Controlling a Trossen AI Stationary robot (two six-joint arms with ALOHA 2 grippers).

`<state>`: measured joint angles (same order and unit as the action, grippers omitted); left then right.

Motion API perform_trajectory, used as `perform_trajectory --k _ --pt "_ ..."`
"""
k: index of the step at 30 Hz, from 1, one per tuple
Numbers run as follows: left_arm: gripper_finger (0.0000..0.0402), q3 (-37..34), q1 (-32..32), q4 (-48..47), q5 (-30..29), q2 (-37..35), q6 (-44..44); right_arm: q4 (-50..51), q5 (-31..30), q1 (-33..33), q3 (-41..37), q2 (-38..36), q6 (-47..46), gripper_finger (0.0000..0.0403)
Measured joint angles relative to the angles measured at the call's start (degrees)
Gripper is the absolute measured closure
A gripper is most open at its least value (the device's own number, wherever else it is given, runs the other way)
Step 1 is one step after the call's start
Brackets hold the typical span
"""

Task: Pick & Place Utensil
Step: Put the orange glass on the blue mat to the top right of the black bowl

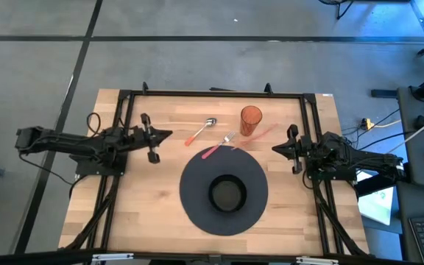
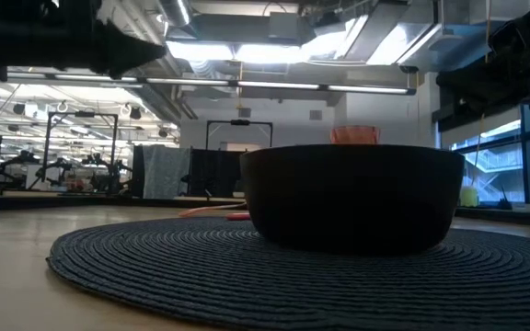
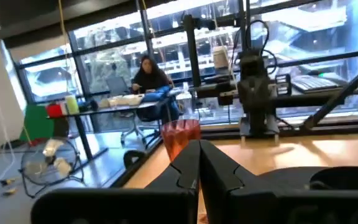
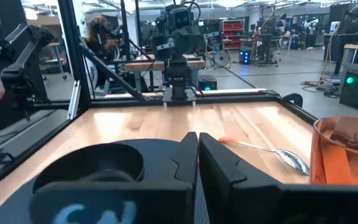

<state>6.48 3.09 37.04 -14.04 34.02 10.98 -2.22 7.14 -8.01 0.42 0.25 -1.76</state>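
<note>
A spoon (image 1: 202,131) (image 4: 272,151) with an orange handle lies flat on the wooden table, far of the round dark mat (image 1: 196,199). A fork (image 1: 220,144) with a red handle lies beside it, its handle end on the mat's far rim. An orange cup (image 1: 251,120) (image 3: 180,137) stands upright at the far right. A black bowl (image 1: 227,193) (image 2: 352,198) sits in the middle of the mat. My left gripper (image 1: 169,135) (image 3: 197,152) is shut and level at the table's left, left of the spoon. My right gripper (image 1: 274,148) (image 4: 197,142) is shut and level at the right side.
A thin pink strip (image 1: 265,132) lies on the wood just right of the cup. Black frame rails (image 1: 212,93) run along the table's far edge and both sides. Bare wood lies near the left and right of the mat. A person sits at a desk beyond the table.
</note>
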Motion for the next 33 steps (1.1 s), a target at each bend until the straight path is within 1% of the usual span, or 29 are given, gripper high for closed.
perform_trajectory --k 2,3,6,7,11,17,22,26,33 --pt "0.04 0.2 0.0 0.5 -0.9 -1.4 0.2 -0.2 0.0 0.0 0.0 0.0 2.0 0.0386" --pt "0.04 0.3 -0.1 0.6 -0.3 -2.6 0.0 -0.4 0.0 0.0 0.0 0.0 2.9 0.0386" --pt "0.04 -0.4 -2.3 -1.9 6.4 -6.2 -0.4 -0.5 0.1 0.0 0.0 0.0 3.2 0.0386" --pt "0.0399 -0.8 -3.4 -3.7 6.5 -7.4 -0.4 -0.1 0.6 0.0 0.0 0.0 2.6 0.0386" --pt "0.04 -1.8 -7.9 -9.4 -2.6 -13.4 -0.6 -0.2 1.6 0.0 0.0 0.0 -1.1 0.0386" --pt "0.0399 -2.3 -12.1 -13.7 -9.6 -20.3 5.6 -1.0 0.1 0.0 0.0 0.0 1.8 0.0386" --pt "0.04 -2.3 -13.2 -20.1 -10.8 -25.4 7.8 -0.9 -0.1 0.0 0.0 0.0 2.5 0.0386" --pt "0.0399 -2.3 -13.2 -25.9 -10.4 -28.4 9.4 -0.9 -0.1 0.0 0.0 0.0 4.3 0.0386" --pt "0.04 -2.3 -12.3 -27.5 -7.1 -30.2 8.4 -2.4 -0.1 0.0 0.0 0.0 6.7 0.0386"
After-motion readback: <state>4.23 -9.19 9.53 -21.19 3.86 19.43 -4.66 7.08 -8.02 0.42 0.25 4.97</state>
